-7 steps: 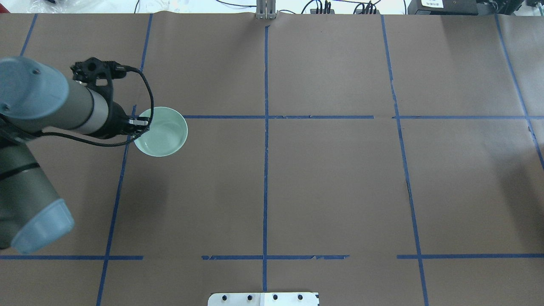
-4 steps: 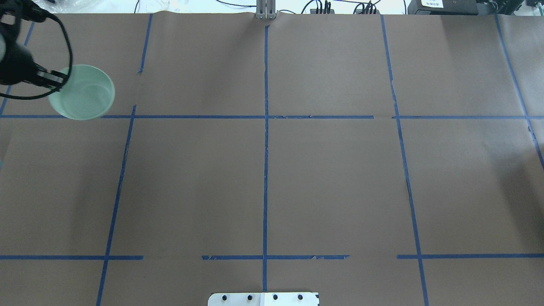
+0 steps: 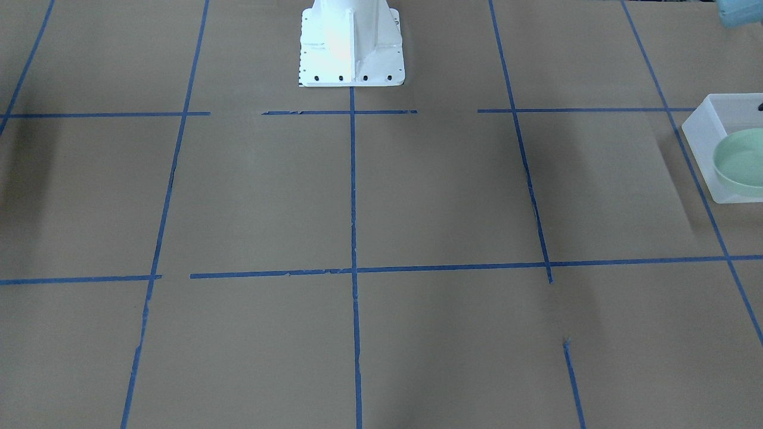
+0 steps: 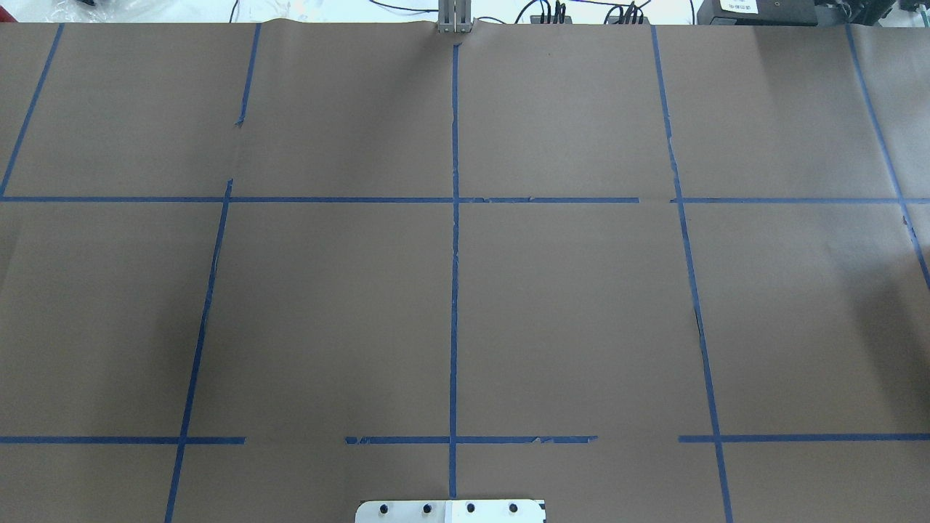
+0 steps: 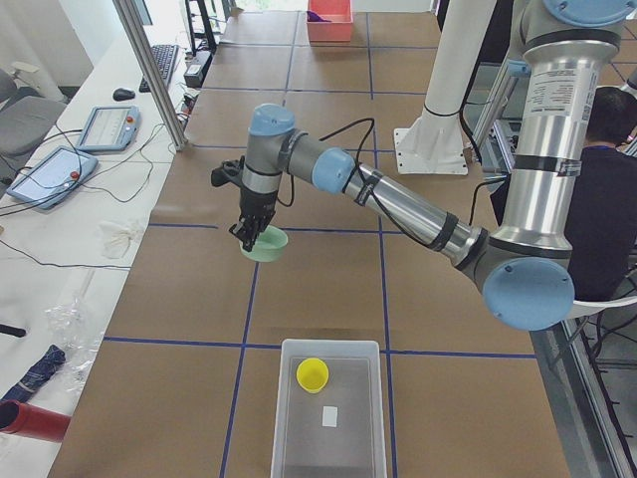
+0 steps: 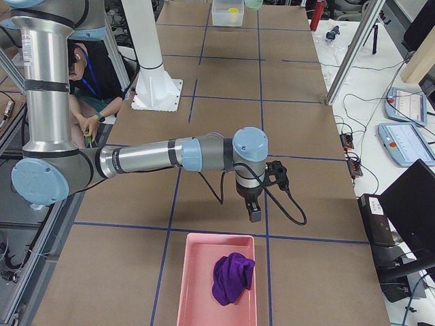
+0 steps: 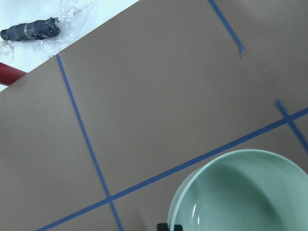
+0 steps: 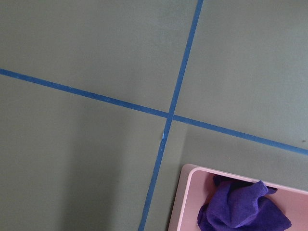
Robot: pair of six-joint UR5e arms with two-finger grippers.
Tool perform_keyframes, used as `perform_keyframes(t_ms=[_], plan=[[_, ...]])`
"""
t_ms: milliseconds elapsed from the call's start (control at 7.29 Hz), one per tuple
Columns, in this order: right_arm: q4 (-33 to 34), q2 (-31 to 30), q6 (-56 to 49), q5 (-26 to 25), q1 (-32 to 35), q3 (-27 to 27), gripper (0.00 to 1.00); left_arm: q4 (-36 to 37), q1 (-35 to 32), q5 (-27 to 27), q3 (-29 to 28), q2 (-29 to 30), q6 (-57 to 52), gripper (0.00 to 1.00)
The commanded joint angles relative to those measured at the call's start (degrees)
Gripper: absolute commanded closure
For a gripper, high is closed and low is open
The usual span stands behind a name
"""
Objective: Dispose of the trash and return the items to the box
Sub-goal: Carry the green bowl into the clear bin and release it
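The mint-green bowl (image 5: 267, 244) hangs above the table in my left gripper (image 5: 249, 235), which is shut on its rim. The left wrist view shows the bowl (image 7: 240, 192) at the bottom with brown paper below it. In the front-facing view the bowl (image 3: 744, 162) overlaps the frosted box (image 3: 697, 128) at the right edge. The box (image 5: 289, 418) stands at the table's left end and holds the yellow cup (image 5: 313, 374). My right gripper (image 6: 254, 216) hovers just behind a pink tray; I cannot tell whether it is open or shut.
The pink tray (image 6: 194, 285) holds a purple cloth (image 6: 232, 277), which also shows in the right wrist view (image 8: 245, 209). The white robot base (image 3: 350, 42) stands at the table's middle edge. A dark wrapped bundle (image 7: 30, 30) lies off the table. A person (image 5: 607, 179) sits behind the robot.
In the overhead view my left arm has carried the bowl to the left and farther back, then out of the frame. That view now shows only bare paper.
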State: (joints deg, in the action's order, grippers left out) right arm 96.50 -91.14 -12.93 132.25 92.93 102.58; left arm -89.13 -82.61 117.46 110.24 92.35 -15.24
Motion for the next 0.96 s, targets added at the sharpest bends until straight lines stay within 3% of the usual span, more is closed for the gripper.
perform_keyframes(t_ms=[0, 275, 549, 824], plan=[[0.0, 0.0, 0.2, 0.0, -0.5, 0.3, 0.0, -14.7, -8.8, 2.3, -8.5, -10.5, -12.1, 1.0], [-2.3, 0.0, 0.7, 0.1, -0.7, 0.4, 0.0, -24.7, -12.9, 6.6, -15.4, -18.4, -18.7, 1.0], [-2.5, 0.0, 0.5, 0.0, -0.7, 0.5, 0.0, -36.7, -13.1, 7.9, -26.7, -20.0, -19.1, 1.0], [-4.0, -0.1, 0.5, 0.0, -0.8, 0.2, 0.0, -39.7, -13.1, 9.5, -29.6, -21.8, -19.0, 1.0]])
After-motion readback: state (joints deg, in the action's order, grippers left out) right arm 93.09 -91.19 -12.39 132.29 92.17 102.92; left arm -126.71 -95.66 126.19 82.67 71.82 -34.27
